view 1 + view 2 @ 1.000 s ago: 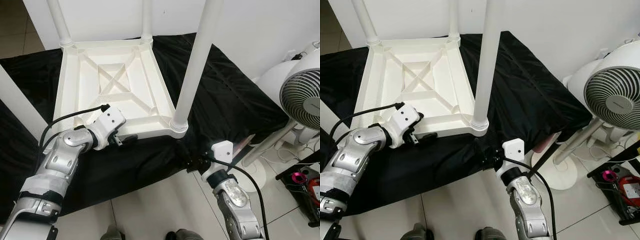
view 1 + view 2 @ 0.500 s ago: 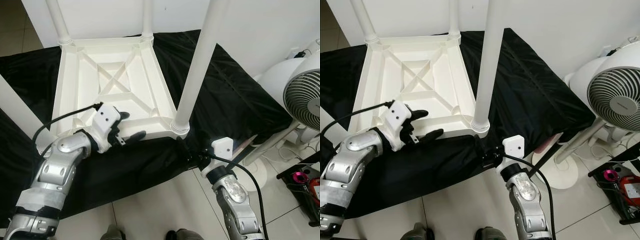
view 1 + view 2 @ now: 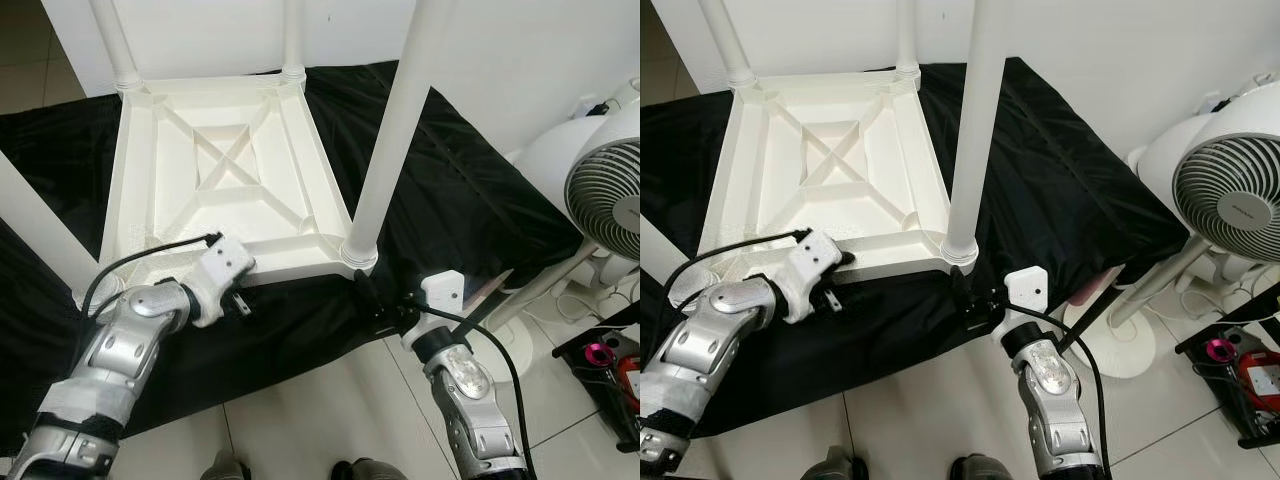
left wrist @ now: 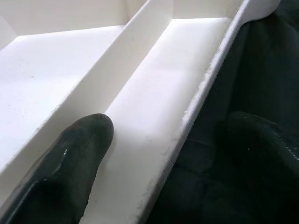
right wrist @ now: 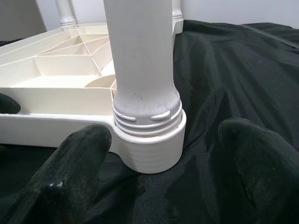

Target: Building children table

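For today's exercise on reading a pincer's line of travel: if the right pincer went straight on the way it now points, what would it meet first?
Probably the threaded base of the near white table leg, which stands straight ahead between the open fingers of the right pincer. Depth is uncertain.

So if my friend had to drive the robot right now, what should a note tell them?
Left end effector: open, straddling the near rim of the upside-down white tabletop, one finger inside the rim channel, the other outside on the black cloth.
Right end effector: open, fingers either side of the near right leg at its screw collar, not touching it.
Tabletop lies on the cloth. All four legs stand in their corner sockets.
Done: legs fitted. Left: probably check the near right leg is screwed tight, then turn the table upright. Mind the fan on the right.
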Motion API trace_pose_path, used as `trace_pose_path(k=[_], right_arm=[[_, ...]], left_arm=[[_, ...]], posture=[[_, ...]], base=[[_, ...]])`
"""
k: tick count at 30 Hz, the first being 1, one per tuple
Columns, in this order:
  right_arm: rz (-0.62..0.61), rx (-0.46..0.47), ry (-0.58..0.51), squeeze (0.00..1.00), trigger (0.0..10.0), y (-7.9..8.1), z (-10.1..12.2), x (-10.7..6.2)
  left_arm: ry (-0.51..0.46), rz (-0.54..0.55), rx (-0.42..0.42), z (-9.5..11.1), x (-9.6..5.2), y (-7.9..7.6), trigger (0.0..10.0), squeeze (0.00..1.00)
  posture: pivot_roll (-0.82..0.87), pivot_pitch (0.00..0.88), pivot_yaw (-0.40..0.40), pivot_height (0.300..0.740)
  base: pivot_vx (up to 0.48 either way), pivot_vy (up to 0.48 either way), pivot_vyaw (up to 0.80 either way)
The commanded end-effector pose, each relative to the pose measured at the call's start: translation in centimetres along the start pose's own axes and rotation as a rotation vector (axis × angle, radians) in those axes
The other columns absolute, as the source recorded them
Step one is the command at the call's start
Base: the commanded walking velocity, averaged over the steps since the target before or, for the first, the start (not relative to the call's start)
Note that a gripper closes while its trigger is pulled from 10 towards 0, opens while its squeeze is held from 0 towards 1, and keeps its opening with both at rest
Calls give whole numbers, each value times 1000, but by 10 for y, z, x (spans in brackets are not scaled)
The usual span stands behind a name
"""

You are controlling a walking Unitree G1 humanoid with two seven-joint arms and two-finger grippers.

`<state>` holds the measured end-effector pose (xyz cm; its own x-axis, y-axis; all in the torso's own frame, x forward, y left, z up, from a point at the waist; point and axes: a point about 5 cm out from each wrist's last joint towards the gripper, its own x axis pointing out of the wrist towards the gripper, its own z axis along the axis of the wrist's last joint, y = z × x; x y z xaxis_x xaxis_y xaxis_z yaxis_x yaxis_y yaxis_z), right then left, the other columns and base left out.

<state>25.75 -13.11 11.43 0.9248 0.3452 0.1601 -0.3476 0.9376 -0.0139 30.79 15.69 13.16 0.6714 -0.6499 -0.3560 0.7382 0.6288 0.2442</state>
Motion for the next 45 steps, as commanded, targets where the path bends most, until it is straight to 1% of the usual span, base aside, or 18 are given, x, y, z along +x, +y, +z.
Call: trace_pose_path(k=[1,3,4,6,7,9,15,18,21,25,30,34,36,41,42,43,44,45], right_arm=[[-10,-10,-1,0,10000,-1,-2,0],[-10,-10,-1,0,10000,-1,-2,0],[-10,-11,0,0,10000,0,-2,0],[-11,-12,1,0,10000,0,-3,1],[-10,-13,2,0,10000,0,-3,1],[-10,-13,3,0,10000,0,-4,1],[-1,-19,11,0,10000,1,-7,1],[0,-20,13,0,10000,1,-7,1],[8,-23,20,0,10000,2,-9,0],[13,-23,25,0,10000,3,-10,0],[27,-31,31,0,10000,5,-13,0],[28,-33,31,0,10000,6,-13,0],[24,-34,32,0,10000,5,-13,0],[16,-35,35,0,10000,4,-13,-1],[12,-34,36,0,10000,4,-14,-1],[12,-34,36,0,10000,4,-14,-1],[10,-34,36,0,10000,4,-14,-2],[9,-34,36,0,10000,4,-14,-2]], left_arm=[[44,72,-27,-8,-1,6,8510,0],[44,72,-27,-8,-1,6,8510,0],[48,78,-28,-9,-1,7,3922,0],[55,85,-24,-10,-3,9,3922,0],[54,86,-22,-10,-4,9,0,0],[53,86,-21,-10,-5,9,0,0],[57,55,-8,-13,-18,7,0,0],[60,54,-7,-13,-19,7,0,0],[75,57,-13,-18,-27,8,0,0],[82,64,-18,-20,-31,8,0,0],[118,121,-15,-28,-40,20,0,0],[132,131,-8,-31,-46,26,0,0],[158,182,-7,-35,-55,39,0,0],[167,236,-9,-35,-63,50,0,0],[174,266,-7,-35,-66,54,1176,0],[174,266,-7,-35,-66,54,1176,0],[176,279,-6,-35,-67,56,4314,0],[176,287,-5,-35,-67,57,4314,0]], posture=[[-68,73,-10,740],[-68,73,-10,740],[-68,73,-10,740],[-66,72,-11,740],[-63,70,-11,740],[-63,70,-11,740],[-56,69,-16,740],[-56,69,-16,740],[-52,66,-18,740],[-48,63,-22,740],[-43,61,-25,740],[-43,65,-24,740],[-43,69,-22,740],[-43,75,-22,740],[-47,75,-19,740],[-47,75,-19,740],[-48,76,-21,740],[-48,76,-21,740]], base=[[0,0,0],[0,0,0],[0,0,0],[0,0,0],[0,0,0],[0,0,0],[0,0,0],[0,0,0],[0,0,0],[0,0,0],[0,0,0],[0,0,0],[0,0,0],[0,0,0],[0,0,0],[0,0,0],[0,0,0],[0,0,0]])
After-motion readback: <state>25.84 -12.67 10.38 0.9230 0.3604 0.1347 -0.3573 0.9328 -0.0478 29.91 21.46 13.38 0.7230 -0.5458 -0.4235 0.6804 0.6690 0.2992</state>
